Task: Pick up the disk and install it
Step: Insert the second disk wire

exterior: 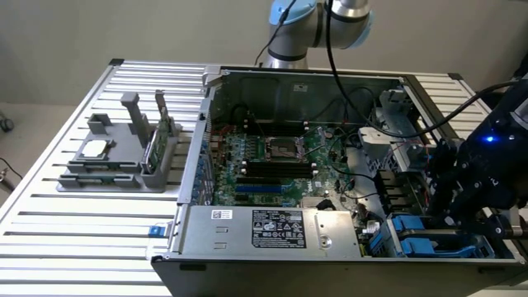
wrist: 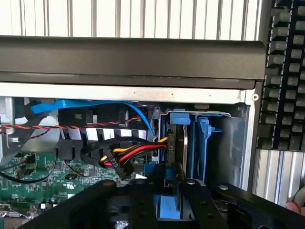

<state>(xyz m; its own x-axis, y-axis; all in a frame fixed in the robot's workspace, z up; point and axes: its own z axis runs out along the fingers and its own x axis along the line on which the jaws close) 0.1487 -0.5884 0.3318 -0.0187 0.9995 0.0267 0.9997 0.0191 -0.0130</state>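
Gripper (exterior: 462, 207): at the open computer case (exterior: 297, 80), 4 o'clock corner in the exterior view, over the drive bay (exterior: 429, 238); letting go of the disk (wrist: 170, 207) at its blue carrier. Disk: on edge, entering the bay beside blue rails (wrist: 202, 143). Grey parts stand (exterior: 123, 161): 9 o'clock, on the slatted table (exterior: 74, 235).

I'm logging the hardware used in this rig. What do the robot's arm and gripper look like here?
The arm has silver-grey metal tube sections with a pale blue joint cap, and a black cable loops from it over the open computer case to the gripper. The gripper is a bulky black assembly of dark plates joined by round screws, with a small blue light glowing on its body and thick black cables leading to it.
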